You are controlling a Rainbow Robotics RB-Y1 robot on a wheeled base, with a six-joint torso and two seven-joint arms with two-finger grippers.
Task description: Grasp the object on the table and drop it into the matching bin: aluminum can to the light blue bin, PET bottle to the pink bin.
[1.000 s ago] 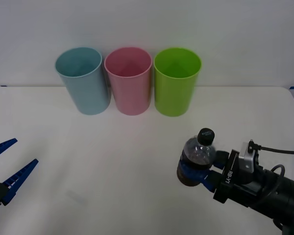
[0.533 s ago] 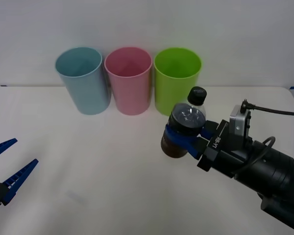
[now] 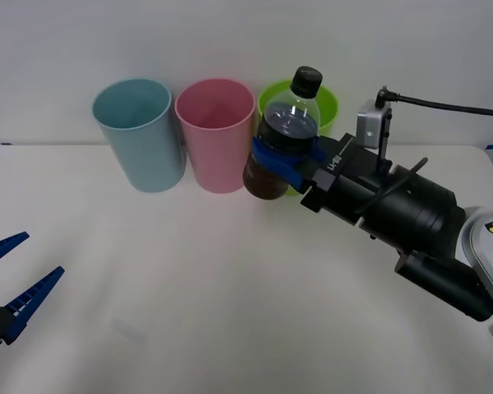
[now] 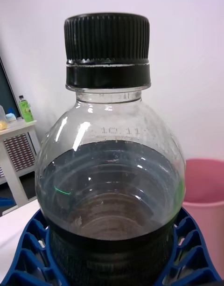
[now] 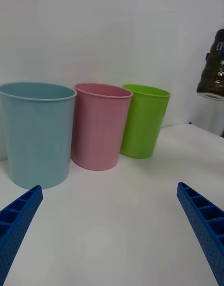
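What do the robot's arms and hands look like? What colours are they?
The right arm is thick, round and black, with a small grey box on top and a black cable running off to the side. White lettering marks its wrist, and a yellow warning sticker sits on a white part near the edge. The right gripper and left gripper both have bright blue ribbed fingers, like little plastic ladders.

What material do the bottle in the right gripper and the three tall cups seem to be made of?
PET bottle, held by the right gripper: clear glossy plastic, with highlights and dark liquid showing through; its ribbed black cap looks like hard plastic.
Light blue bin, pink bin and lime green cup: probably opaque moulded plastic with a smooth, slightly satin finish and thin, even rims.
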